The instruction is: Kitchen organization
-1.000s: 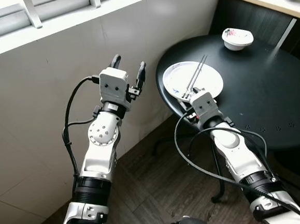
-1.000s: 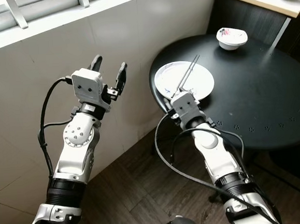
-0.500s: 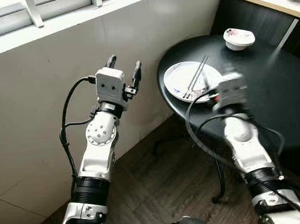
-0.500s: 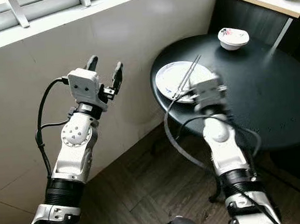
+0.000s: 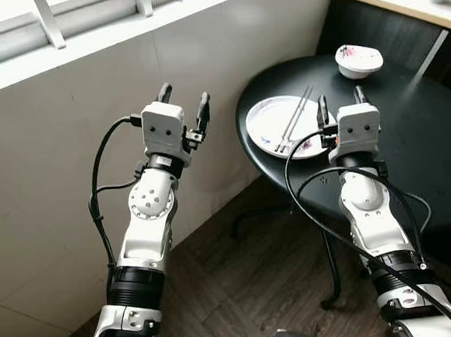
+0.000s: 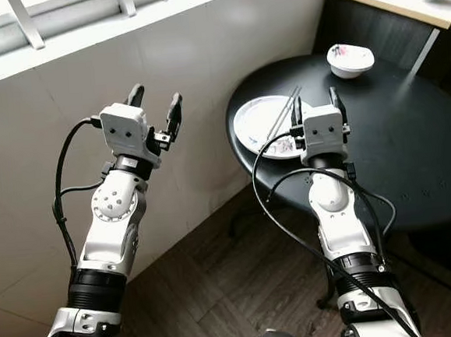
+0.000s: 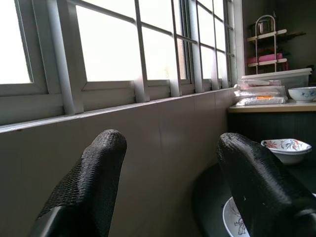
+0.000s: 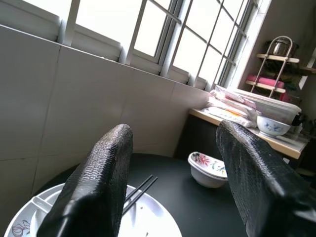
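Your right gripper (image 5: pixel 338 99) hovers with fingers apart just beside the white divided plate (image 5: pixel 273 122) on the round black table (image 5: pixel 412 154), dark chopsticks (image 5: pixel 296 116) lying across it. Your left gripper (image 5: pixel 183 101), fingers apart, is raised well apart from the plate, toward the white tiled wall (image 5: pixel 66 134).

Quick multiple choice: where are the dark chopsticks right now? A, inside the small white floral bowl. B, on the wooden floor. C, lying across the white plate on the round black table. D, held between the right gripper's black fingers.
C: the dark chopsticks lie across the white plate on the round black table, apart from the small white floral bowl; the right gripper is open and holds nothing.
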Controlling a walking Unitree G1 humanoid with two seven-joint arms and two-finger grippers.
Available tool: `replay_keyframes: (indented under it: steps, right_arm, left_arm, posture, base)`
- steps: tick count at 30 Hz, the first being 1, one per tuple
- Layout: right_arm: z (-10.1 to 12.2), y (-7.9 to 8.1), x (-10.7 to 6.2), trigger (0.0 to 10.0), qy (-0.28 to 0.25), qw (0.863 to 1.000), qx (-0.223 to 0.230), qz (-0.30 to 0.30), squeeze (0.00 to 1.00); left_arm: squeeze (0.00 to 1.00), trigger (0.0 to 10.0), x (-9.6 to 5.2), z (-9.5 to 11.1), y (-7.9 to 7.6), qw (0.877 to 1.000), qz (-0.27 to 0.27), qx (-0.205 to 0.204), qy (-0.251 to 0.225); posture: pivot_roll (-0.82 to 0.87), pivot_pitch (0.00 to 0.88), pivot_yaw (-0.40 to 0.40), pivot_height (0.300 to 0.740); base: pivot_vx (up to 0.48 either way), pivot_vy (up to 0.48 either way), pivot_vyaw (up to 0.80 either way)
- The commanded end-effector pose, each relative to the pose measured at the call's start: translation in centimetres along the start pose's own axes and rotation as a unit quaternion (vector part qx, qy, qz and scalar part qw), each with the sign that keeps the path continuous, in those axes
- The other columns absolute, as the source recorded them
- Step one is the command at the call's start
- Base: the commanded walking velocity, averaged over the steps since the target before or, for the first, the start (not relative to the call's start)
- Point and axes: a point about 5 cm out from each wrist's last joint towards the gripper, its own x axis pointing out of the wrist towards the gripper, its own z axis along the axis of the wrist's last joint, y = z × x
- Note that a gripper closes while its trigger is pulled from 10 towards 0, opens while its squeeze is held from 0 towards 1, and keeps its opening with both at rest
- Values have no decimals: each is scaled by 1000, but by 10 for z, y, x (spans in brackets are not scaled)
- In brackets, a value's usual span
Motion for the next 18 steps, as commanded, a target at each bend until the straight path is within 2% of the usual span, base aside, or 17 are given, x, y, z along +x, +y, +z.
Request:
replay_keyframes:
  steps: [1, 10, 18]
  right_arm:
    - [0, 1, 0, 10000, 0, 1000, 2, 0, 0]
    - [-3, 0, -1, 10000, 10, 1000, 10, -3, 0]
    - [-7, -6, 1, 10000, 27, 999, 29, -32, 0]
  left_arm:
    - [0, 10000, 0, 0, -2, 1000, -5, 5, 2]
    - [0, 10000, 2, 1, -1, 1000, -5, 6, 2]
    - [0, 10000, 3, 1, 0, 1000, -5, 7, 0]
  posture:
    - [1, 0, -60, 740]
    - [2, 0, -60, 740]
    - [4, 0, -59, 740]
  base:
    - [292, 0, 0]
    - [309, 0, 0]
    - [319, 0, 0]
